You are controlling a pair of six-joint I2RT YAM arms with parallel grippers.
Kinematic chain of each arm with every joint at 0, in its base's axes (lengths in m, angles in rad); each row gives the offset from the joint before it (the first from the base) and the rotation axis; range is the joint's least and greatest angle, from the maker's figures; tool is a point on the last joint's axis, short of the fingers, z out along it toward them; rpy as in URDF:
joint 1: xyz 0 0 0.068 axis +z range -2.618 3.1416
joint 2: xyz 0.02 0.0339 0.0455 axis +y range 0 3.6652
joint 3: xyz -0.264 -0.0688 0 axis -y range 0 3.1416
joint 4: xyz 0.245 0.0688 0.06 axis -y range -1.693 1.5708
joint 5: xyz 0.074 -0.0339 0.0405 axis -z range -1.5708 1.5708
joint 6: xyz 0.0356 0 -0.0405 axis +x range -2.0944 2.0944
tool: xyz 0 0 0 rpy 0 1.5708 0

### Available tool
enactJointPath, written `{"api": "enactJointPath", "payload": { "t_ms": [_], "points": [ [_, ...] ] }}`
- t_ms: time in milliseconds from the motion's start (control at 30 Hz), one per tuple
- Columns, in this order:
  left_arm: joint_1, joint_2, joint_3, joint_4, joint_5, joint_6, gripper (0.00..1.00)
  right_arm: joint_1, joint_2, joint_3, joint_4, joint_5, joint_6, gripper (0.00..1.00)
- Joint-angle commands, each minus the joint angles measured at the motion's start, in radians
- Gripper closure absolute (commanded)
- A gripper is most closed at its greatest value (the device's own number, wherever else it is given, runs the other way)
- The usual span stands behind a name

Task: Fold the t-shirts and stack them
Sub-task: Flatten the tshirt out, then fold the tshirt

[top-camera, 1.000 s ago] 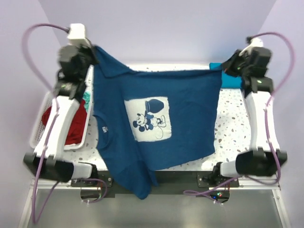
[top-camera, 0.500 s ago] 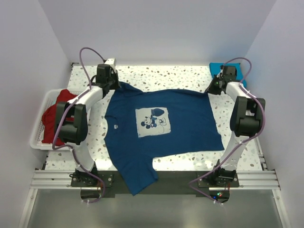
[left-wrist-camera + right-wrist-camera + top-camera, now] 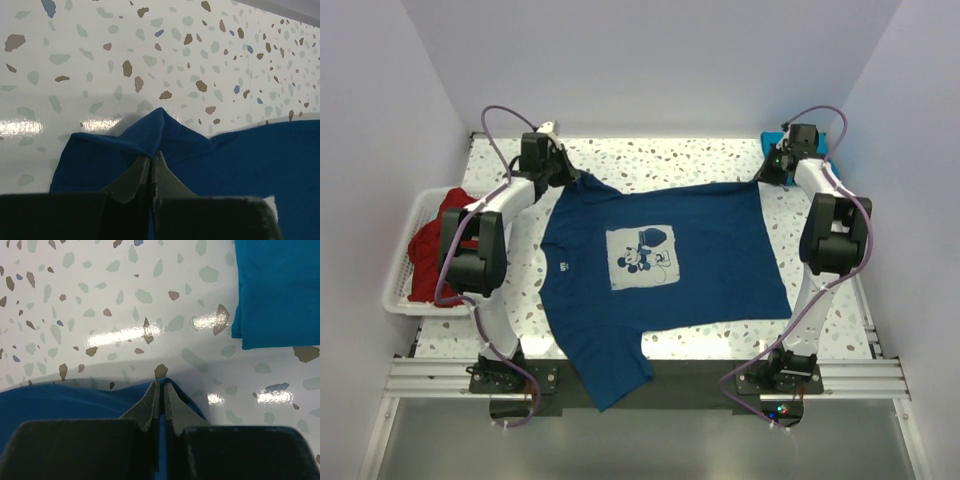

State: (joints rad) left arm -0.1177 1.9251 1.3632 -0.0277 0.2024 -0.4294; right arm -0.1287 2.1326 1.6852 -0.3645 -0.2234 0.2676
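- Starting at the left, we see a white basket (image 3: pixel 395 290) holding one crumpled red shirt (image 3: pixel 430 245), well apart from the right arm.
- Next comes the left gripper (image 3: pixel 563 178), low at the far-left corner of the navy shirt (image 3: pixel 710 260). In its wrist view the fingers (image 3: pixel 135 175) are closed to a thin slit, pinching a raised peak of blue cloth.
- The navy shirt lies spread on the table (image 3: pixel 670 160), print up. Its collar points left and its hem right, so the long axis runs left to right. One sleeve hangs over the near edge.
- From both pinch points the cloth stretches toward the near side. We judge the next move turns on that, each arm being nearest its own far corner.
- The right gripper (image 3: pixel 767 175) sits at the far-right hem corner, its fingers (image 3: pixel 147 405) likewise nearly shut on the shirt's edge.
- Just beyond it lies a folded turquoise shirt (image 3: pixel 280 290), not touching the navy one.
- We count three shirts, one basket and two grippers.
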Motion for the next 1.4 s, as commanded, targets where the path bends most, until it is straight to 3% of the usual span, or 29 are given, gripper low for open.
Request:
{"api": "enactJointPath", "payload": {
  "t_ms": [0, 200, 467, 967, 1367],
  "points": [
    [0.01, -0.046, 0.034, -0.047, 0.012, -0.077, 1.0, -0.012, 0.012, 0.048, -0.056, 0.006, -0.005, 1.0],
    [0.01, -0.101, 0.03, -0.121, 0.072, -0.129, 1.0, -0.012, -0.014, 0.018, -0.08, 0.035, 0.015, 1.0],
    [0.012, -0.208, 0.025, -0.253, 0.029, -0.115, 1.0, -0.017, -0.082, -0.045, -0.117, 0.05, 0.002, 1.0],
    [0.012, -0.474, -0.18, -0.34, 0.063, -0.173, 1.0, -0.017, -0.223, -0.122, -0.261, 0.222, 0.036, 1.0],
    [0.012, -0.614, -0.354, -0.402, 0.095, -0.216, 1.0, -0.017, -0.319, -0.283, -0.251, 0.3, 0.073, 1.0]
  ]
}}
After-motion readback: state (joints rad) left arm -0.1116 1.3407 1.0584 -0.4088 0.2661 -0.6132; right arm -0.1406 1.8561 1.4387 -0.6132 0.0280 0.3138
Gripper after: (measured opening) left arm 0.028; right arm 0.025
